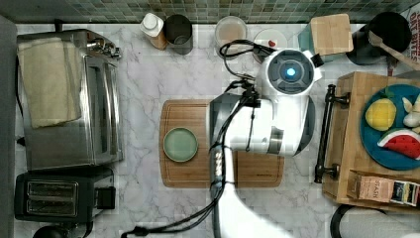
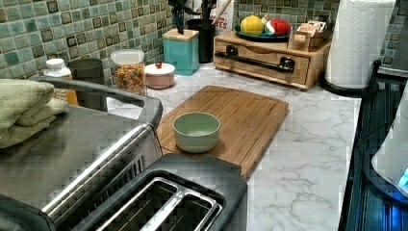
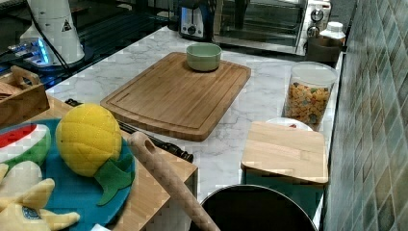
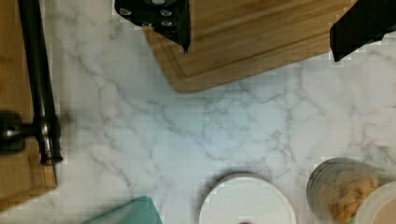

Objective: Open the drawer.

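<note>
The white robot arm (image 1: 277, 114) is hanging over the marble counter (image 1: 143, 84), between the rounded bamboo cutting board (image 1: 198, 171) and the light-wood drawer unit. In the wrist view its black gripper (image 4: 264, 25) is showing two fingers (image 4: 163, 16) standing well apart, with nothing between them but board edge and bare marble; it is open and gripping nothing.

The wide, shallow light-wood drawer (image 2: 262, 60) is sitting shut at the top view's right, flush in its wooden box, its long black metal bar handle (image 1: 327, 134) facing the arm. In the wrist view that handle (image 4: 39, 84) is lying off to one side of the fingers, apart from them, one end bracket in sight.

On top of the box a blue plate (image 1: 379, 148) is carrying a yellow plush pineapple (image 3: 89, 137) and a watermelon slice toy (image 1: 403, 144). A pale green bowl (image 1: 180, 144) is resting on the cutting board. A silver toaster oven (image 1: 69, 99) with a folded towel (image 1: 49, 82) on it is standing at the top view's left.
</note>
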You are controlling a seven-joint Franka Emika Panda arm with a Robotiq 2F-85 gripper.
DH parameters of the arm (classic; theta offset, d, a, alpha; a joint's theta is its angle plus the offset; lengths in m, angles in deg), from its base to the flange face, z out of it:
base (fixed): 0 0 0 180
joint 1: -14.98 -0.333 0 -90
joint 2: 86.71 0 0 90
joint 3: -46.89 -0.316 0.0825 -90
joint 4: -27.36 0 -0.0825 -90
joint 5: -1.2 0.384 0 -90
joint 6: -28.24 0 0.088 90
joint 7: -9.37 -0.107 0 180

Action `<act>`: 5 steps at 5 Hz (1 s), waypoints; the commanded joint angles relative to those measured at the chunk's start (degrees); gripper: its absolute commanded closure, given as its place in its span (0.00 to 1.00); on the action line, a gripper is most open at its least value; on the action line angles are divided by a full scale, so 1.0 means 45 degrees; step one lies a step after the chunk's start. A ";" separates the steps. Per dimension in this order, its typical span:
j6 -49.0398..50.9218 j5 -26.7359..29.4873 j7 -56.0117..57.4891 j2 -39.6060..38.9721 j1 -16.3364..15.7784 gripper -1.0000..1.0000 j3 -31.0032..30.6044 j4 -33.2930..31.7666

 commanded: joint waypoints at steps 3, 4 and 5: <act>-0.2087 -0.2605 0.1789 -0.0593 0.1275 0.00 0.1632 -0.1125; -0.2316 -0.2660 0.2131 -0.1061 0.1486 0.00 0.1496 -0.1093; -0.2055 -0.3688 0.0837 -0.1118 0.1029 0.00 0.1795 -0.1348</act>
